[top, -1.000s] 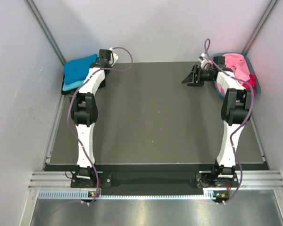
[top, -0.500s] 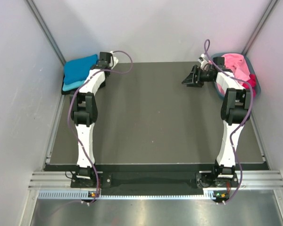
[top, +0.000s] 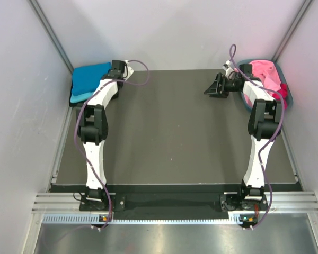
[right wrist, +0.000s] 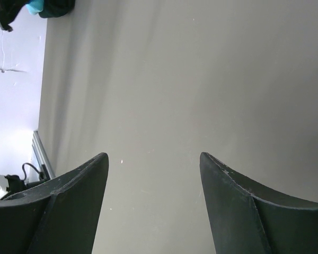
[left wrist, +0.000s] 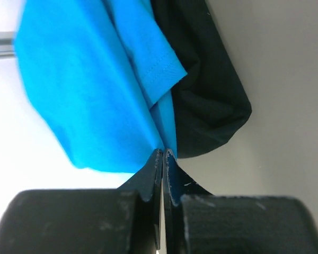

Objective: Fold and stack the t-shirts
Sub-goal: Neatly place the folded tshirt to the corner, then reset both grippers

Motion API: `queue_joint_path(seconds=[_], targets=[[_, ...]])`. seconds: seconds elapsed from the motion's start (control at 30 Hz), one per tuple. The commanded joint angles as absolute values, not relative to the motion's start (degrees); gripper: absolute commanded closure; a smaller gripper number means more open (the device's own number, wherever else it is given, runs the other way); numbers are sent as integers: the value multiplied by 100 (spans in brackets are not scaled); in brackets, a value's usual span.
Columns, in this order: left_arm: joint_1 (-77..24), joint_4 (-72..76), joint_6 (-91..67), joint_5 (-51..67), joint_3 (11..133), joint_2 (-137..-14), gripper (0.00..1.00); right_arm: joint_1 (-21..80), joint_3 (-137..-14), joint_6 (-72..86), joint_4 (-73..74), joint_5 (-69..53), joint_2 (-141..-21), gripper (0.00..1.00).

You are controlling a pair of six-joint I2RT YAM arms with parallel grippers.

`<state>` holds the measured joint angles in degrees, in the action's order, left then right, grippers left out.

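Where left pincer point(left wrist: 163, 154) closes, blue t-shirt point(left wrist: 90, 95) edge sits pinched

Bright, even light; blurred wrist close-ups

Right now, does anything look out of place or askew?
Nothing is spilled or damaged. The pink t-shirts and a crimson one lie crumpled in the tub, not folded. The blue t-shirt in the far left corner looks pulled to a point where the left gripper is shut on it. The right gripper is open and empty.
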<state>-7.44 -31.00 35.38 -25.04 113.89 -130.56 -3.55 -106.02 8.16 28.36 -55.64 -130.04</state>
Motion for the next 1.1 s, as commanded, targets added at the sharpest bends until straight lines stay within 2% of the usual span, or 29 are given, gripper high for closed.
queue_joint_path(seconds=[0.0,0.47,0.5,0.6,0.7,0.8,0.83,0.93,1.0,1.07], targets=[[-870,-3023,3647,-2672,11321,-12446,100,-378,-10608,861,2567,-5739,-13078,30],[-975,-3041,3674,-2804,10969,-12120,100,-343,-10626,914,2522,-5748,-13096,30],[-976,-3024,3674,-2839,10960,-12120,97,-334,-10617,914,2522,-5748,-13087,30],[-1054,-2770,3648,-2997,10969,-12015,67,-334,-10591,888,2531,-5757,-13096,30],[-1238,-2532,3577,-3023,11424,-11962,59,-334,-10556,888,2531,-5739,-13069,30],[-1519,-2321,3323,-2839,12092,-12041,41,-325,-10573,888,2557,-5722,-13052,30],[-1573,-2294,3192,-2708,12207,-12067,32,-316,-10599,835,2575,-5687,-13017,30],[-1626,-2459,2043,-2208,12647,-12216,26,-264,-10801,433,2785,-5320,-12920,28],[-1643,-2653,1294,-1552,12674,-12348,25,-141,-11082,55,3074,-5090,-12841,24],[-1696,-2970,681,-1232,12604,-12514,25,-44,-11285,-174,3207,-4494,-12736,5]])
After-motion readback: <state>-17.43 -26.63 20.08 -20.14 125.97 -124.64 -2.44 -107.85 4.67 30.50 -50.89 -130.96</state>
